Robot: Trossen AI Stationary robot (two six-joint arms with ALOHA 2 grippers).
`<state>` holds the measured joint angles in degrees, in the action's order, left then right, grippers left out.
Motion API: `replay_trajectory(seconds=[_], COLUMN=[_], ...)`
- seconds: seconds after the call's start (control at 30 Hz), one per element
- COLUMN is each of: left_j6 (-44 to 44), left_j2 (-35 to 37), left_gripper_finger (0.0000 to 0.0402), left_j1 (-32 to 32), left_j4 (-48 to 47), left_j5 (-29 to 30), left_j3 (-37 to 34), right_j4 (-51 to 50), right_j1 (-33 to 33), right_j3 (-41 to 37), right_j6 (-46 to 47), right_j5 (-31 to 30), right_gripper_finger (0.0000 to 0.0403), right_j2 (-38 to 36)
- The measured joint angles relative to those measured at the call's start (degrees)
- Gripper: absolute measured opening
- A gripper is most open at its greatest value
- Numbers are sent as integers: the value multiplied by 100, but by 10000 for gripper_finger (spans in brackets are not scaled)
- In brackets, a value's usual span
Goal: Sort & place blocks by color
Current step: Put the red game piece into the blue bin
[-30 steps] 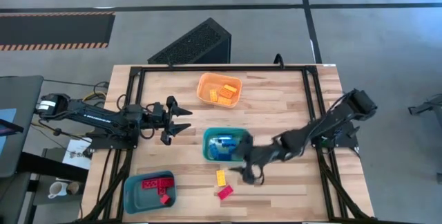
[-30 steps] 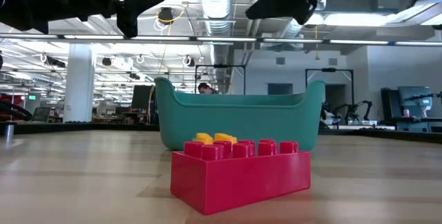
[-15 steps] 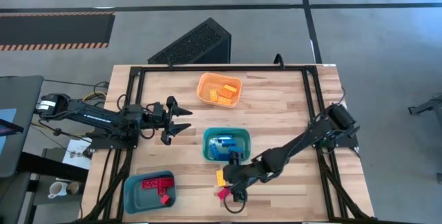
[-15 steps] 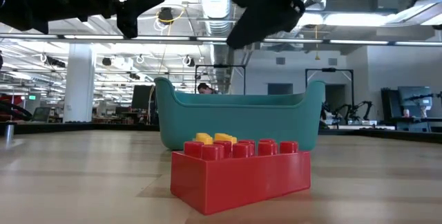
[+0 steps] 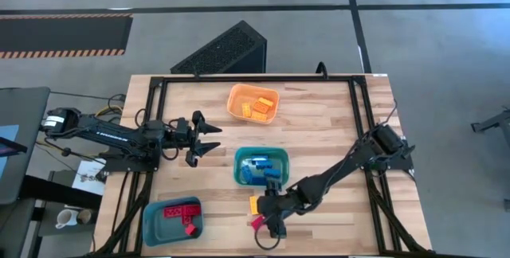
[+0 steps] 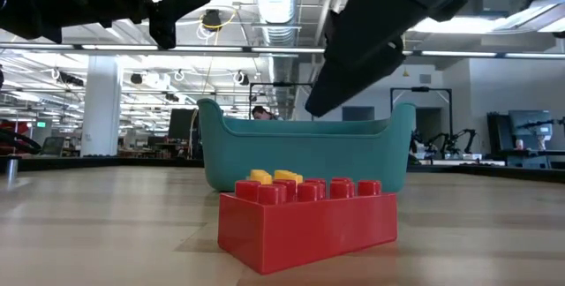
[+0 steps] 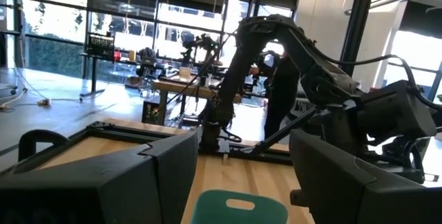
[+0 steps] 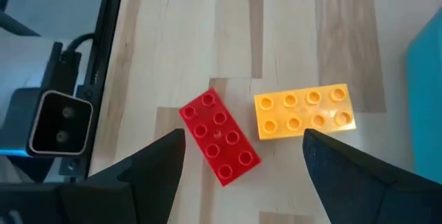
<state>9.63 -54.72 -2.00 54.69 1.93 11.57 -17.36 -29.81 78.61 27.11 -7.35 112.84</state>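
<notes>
A red block [image 8: 221, 136] and a yellow block [image 8: 305, 110] lie flat on the wooden table, studs up, close together near its front edge. In the low view the red block [image 6: 309, 220] stands in front of the yellow block [image 6: 275, 177]. My right gripper [image 8: 243, 137] hangs open above them, slanting down, its fingers [image 8: 148, 175] clear of both; it shows in the high view as my right gripper [image 5: 269, 230]. My left gripper [image 5: 213, 139] waits open at the table's left, raised.
A teal bin [image 5: 261, 166] with blue blocks stands just beyond the two loose blocks. An orange bin [image 5: 253, 103] with yellow blocks is at the far middle, a blue bin [image 5: 172, 218] with red blocks at the near left. A small camera [image 8: 59, 124] sits at the front edge.
My right gripper has moved from beside the teal bin toward the table's near edge and down, tipping further downward, and now hangs over the red block. Its fingers stay open. The blocks have not moved.
</notes>
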Motion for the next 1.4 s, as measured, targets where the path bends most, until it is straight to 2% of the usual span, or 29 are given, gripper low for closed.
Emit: replay_trajectory(seconds=[0.17, 0.33, 0.43, 0.5, 0.6, 0.7, 0.97, 1.4], left_j6=[2, 2, 0, -53, -53, 63, 77, 161], left_j2=[0, 0, 0, 27, 140, 327, 509, 529], left_gripper_finger=[215, 215, 215, 215, 215, 215, 215, 215], left_j1=[0, 0, 0, 0, -1, -2, -2, -2], left_j4=[1, 20, 85, 237, 781, 711, 372, 386], left_j5=[0, -2, -80, -323, -1045, -1546, -1497, -1495], left_j3=[0, 0, 0, 0, 18, -2, -1, 0], right_j4=[154, 585, 285, 424, 175, 281, 233, 3], right_j1=[-58, -142, -199, -209, -212, -219, -267, -397], right_j3=[0, 39, 45, 78, 51, 74, 66, 66], right_j6=[50, 117, 134, 191, 233, 275, 305, 756], right_j5=[-44, -15, -10, 7, -21, -30, -42, -206], right_gripper_finger=[312, 312, 312, 312, 312, 312, 312, 301], right_j2=[40, 402, 484, 593, 571, 658, 658, 736])
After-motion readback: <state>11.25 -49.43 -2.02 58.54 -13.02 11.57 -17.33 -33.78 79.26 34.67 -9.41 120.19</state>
